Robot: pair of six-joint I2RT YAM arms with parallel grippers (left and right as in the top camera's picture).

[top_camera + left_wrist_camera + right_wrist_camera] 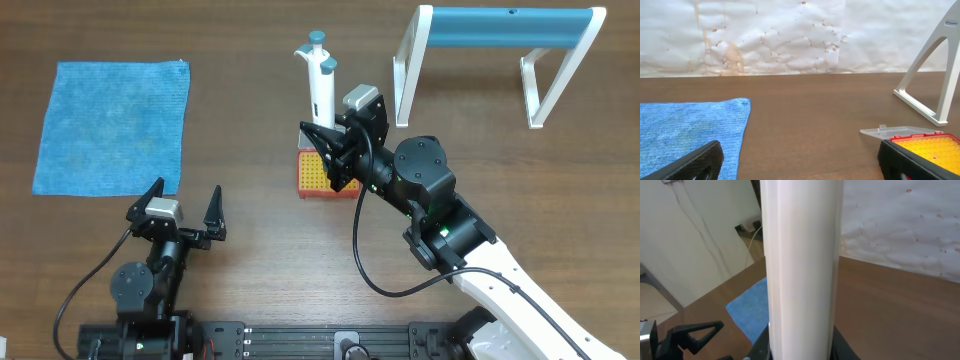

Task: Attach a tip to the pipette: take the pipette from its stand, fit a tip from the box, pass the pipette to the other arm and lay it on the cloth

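White pipette [322,90] stood upright in your right gripper [330,155], which was clamped on its body. Its long axis ran vertical, with the blue plunger end up and the lower end down by the orange box [318,180]. Your left gripper [188,190] sat with fingers apart, near the blue cloth [110,125].

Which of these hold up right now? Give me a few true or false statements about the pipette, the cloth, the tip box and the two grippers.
1. The pipette hangs on the stand. False: the stand is empty; the right gripper holds the pipette upright by the tip box.
2. The left gripper is open. True.
3. The pipette lies on the cloth. False: nothing lies on the cloth.
4. The tip box has its lid open. True.
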